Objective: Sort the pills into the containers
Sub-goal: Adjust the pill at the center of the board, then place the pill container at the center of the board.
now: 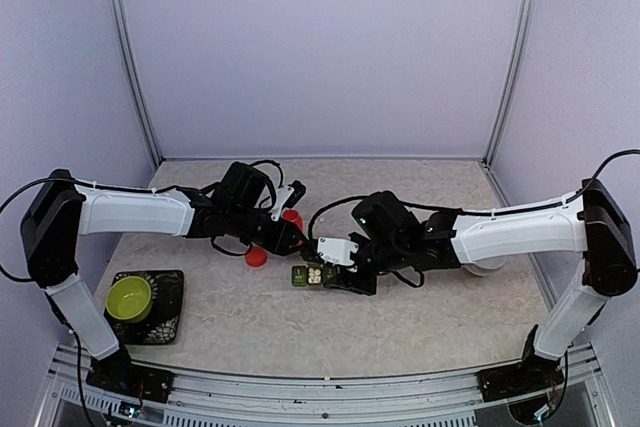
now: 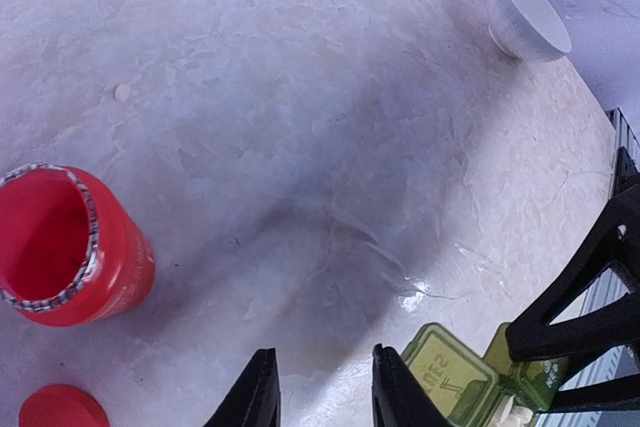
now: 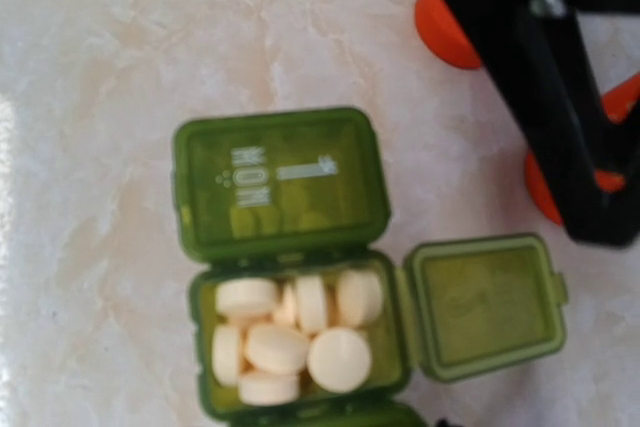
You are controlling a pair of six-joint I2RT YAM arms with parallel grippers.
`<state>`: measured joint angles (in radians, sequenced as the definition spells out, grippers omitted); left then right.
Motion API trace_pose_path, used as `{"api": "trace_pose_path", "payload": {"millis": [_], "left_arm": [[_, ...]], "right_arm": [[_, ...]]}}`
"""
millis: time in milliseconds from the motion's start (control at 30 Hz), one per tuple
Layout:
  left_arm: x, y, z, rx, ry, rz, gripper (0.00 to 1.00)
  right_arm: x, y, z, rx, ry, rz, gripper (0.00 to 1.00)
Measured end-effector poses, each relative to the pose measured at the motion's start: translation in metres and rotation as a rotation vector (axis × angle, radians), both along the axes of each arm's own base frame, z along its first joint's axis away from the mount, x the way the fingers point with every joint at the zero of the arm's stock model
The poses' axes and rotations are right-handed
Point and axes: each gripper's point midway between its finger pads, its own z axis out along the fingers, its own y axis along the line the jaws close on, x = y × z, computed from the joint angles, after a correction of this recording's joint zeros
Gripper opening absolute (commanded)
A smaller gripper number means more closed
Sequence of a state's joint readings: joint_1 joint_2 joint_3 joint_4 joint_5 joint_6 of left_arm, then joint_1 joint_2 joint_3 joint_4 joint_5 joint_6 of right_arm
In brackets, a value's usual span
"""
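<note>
The dark green pill box point(image 1: 308, 275) is held up over mid table. In the right wrist view its MON cell point(image 3: 280, 182) is closed. The cell beside it is open, its lid point(image 3: 485, 307) flipped aside, and holds several whitish pills point(image 3: 300, 337). My right gripper point(image 1: 338, 277) holds the box; its own fingers do not show in its wrist view. My left gripper point(image 2: 325, 392) is open and empty, just left of the box point(image 2: 455, 377), low over bare table. It also shows from above point(image 1: 297, 238) and in the right wrist view point(image 3: 560, 97).
An open red bottle point(image 2: 65, 247) stands behind my left gripper, its red cap point(image 2: 62, 407) beside it. A white bowl point(image 2: 527, 17) sits at the far right, behind the right arm. A lime-green bowl point(image 1: 128, 297) rests on a black tray point(image 1: 170, 322) at the near left.
</note>
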<state>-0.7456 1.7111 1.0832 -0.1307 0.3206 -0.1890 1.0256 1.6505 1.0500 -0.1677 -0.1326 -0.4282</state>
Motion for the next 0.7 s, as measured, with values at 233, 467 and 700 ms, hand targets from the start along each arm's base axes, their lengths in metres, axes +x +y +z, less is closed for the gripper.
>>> {"api": "trace_pose_path", "payload": {"millis": [233, 467, 700], "left_arm": [[0.012, 0.026, 0.011, -0.016, -0.047, 0.115, 0.47], [0.019, 0.036, 0.054, -0.1, -0.152, 0.181, 0.66], [0.026, 0.04, 0.067, -0.12, -0.188, 0.226, 0.79]], "right_arm": [[0.021, -0.012, 0.024, 0.05, -0.051, -0.096, 0.11], [0.081, -0.076, 0.014, 0.068, -0.062, -0.4, 0.13], [0.111, -0.095, -0.009, 0.046, -0.065, -0.561, 0.12]]}}
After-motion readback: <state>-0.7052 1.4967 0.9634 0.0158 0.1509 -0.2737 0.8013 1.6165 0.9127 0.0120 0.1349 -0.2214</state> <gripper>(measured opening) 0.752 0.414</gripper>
